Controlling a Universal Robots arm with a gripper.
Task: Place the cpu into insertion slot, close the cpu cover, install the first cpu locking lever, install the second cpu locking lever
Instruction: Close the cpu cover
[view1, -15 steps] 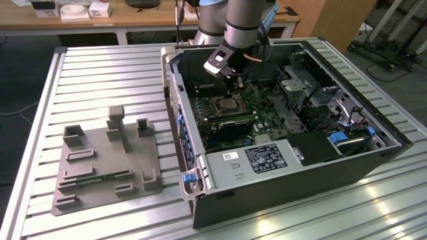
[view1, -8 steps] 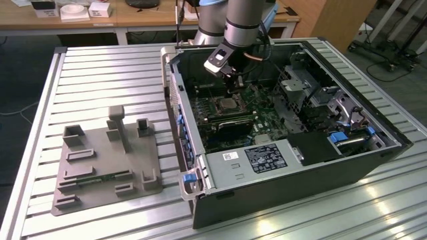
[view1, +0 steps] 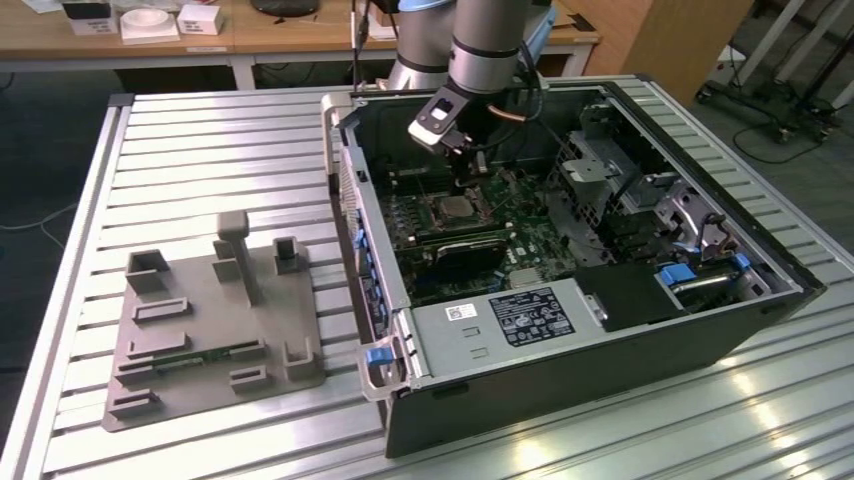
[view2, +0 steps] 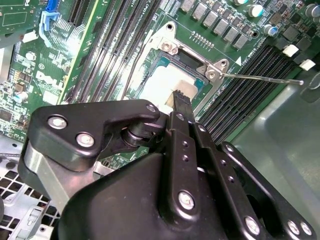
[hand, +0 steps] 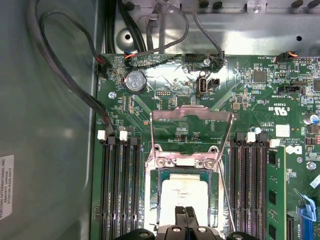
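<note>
Black tool (hand: 185, 212), fingers together, hides one edge of the flat, silvery square chip (hand: 182, 192) in its metal-rimmed socket (hand: 163, 175); the windowed steel cover (hand: 192, 114) stands open.

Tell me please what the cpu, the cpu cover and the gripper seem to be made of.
The cpu: seemingly a metal top, pale silver with a dull sheen; it throws back light. The cpu cover: thin bare sheet metal, shiny, with bent edges. The gripper: matte black, plastic or coated metal, I cannot tell which; bright screws sit in it.
</note>
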